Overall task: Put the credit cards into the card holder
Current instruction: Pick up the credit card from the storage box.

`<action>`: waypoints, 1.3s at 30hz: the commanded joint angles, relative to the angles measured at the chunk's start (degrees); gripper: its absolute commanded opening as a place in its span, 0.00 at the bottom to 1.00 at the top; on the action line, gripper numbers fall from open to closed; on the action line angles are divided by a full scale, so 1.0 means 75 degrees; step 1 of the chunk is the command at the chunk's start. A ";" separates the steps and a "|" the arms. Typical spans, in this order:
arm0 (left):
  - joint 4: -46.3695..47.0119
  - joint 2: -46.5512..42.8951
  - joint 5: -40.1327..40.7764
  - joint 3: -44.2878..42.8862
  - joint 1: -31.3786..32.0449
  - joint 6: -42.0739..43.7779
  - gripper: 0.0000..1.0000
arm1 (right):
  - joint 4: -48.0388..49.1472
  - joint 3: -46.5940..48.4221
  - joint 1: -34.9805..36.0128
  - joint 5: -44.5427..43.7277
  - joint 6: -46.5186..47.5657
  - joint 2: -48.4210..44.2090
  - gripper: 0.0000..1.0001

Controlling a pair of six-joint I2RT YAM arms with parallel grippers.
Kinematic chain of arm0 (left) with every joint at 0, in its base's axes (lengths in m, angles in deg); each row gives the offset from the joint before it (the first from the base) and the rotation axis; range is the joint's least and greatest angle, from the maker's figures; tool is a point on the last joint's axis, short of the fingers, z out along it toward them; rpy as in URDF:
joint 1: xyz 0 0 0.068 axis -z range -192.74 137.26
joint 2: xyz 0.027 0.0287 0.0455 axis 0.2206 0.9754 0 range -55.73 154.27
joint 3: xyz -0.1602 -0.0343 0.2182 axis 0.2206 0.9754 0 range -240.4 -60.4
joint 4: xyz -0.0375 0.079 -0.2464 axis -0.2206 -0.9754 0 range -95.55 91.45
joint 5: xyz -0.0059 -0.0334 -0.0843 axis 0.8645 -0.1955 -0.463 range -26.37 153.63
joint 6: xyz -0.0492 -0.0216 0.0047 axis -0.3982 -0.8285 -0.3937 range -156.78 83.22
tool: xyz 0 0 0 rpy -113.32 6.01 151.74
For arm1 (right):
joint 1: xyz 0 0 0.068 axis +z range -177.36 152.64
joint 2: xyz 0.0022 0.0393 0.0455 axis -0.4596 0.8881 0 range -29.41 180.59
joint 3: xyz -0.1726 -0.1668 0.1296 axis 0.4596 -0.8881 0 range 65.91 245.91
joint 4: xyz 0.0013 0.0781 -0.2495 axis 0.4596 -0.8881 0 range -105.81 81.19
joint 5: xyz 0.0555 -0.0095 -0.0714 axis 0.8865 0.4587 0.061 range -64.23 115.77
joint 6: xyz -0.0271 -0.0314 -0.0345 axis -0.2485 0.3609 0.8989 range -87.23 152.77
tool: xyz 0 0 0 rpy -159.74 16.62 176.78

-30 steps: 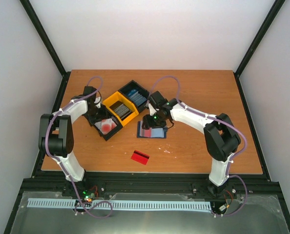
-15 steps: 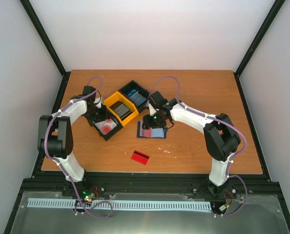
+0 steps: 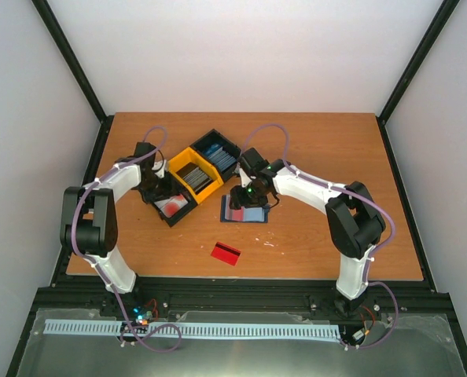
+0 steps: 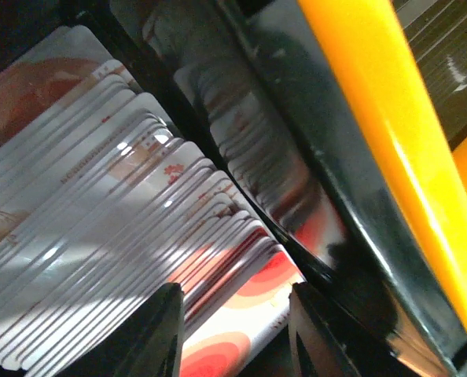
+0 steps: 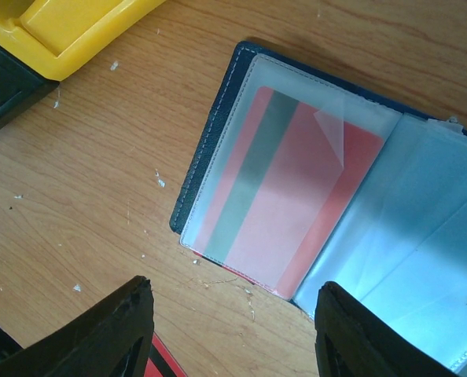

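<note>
Right gripper (image 5: pixel 233 302) gapes over frosted card holder (image 5: pixel 422 228); left gripper (image 4: pixel 233 318) among glossy credit cards (image 4: pixel 100 196), grip unclear

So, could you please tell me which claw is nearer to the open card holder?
The right. The right claw hovers directly above the card holder, while the left claw is off to its left, down in the black bin of stacked cards.

The card holder (image 5: pixel 422 236) runs off the right wrist view, its credit card (image 5: pixel 296 196) veiled by a sleeve (image 5: pixel 245 94).
</note>
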 commanded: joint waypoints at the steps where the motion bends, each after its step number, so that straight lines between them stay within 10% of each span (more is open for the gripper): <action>1: -0.0012 -0.0080 0.0569 -0.0019 0.0162 0.0253 0.40 | -0.0029 0.0021 0.0062 -0.0038 -0.0019 0.0090 0.56; 39: -0.0769 -0.0402 -0.1181 -0.0048 0.0572 0.0661 0.11 | 0.0020 -0.0049 0.0059 -0.0130 -0.0060 0.0173 0.55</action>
